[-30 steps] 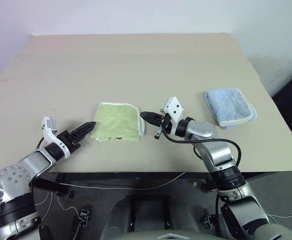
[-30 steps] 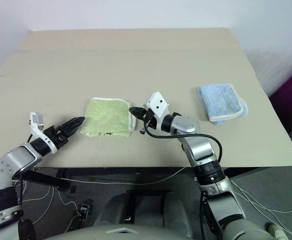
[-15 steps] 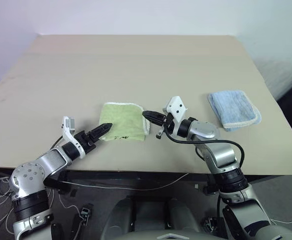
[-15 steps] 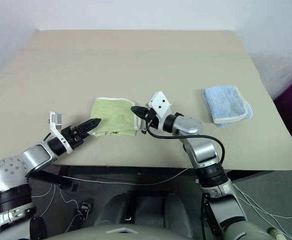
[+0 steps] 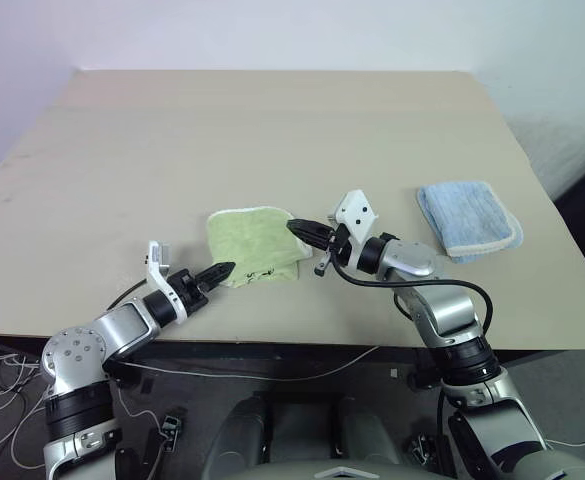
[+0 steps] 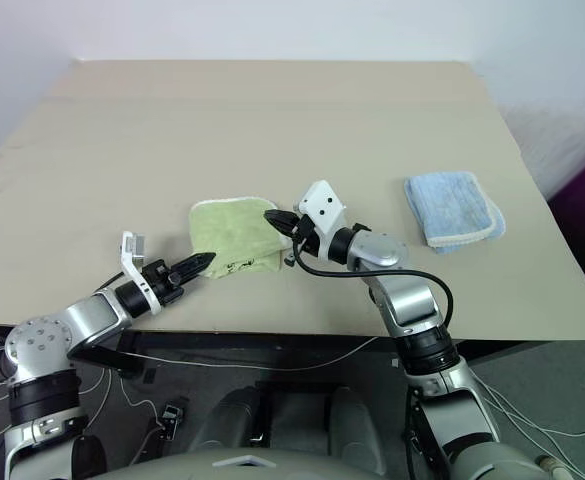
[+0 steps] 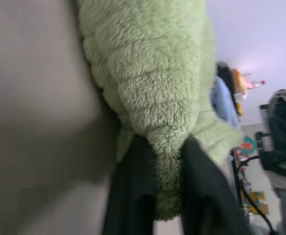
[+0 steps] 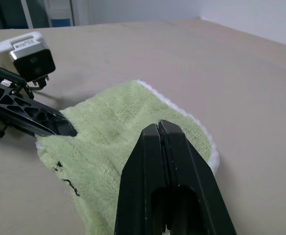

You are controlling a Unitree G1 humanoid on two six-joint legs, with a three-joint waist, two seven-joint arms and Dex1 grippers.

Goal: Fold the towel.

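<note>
The light yellow-green towel [image 5: 253,242] lies folded small near the table's front edge, white edging along its far side. My left gripper [image 5: 228,268] is at the towel's near left corner and is shut on it. In the left wrist view the towel [image 7: 147,73] is pinched between the two black fingers [image 7: 133,196]. My right gripper [image 5: 293,226] is shut, its tips at the towel's far right corner. In the right wrist view its closed fingers [image 8: 155,166] lie over the towel [image 8: 108,137] with no cloth showing between them.
A smaller light blue cloth [image 5: 469,218] lies folded to the right of my right arm. The beige table [image 5: 272,130] stretches bare behind the towel. Its front edge runs just below my left gripper.
My left gripper moved right to the towel's near left corner and closed on it, bunching that corner. The right gripper stayed in place. The camera shifted slightly.
</note>
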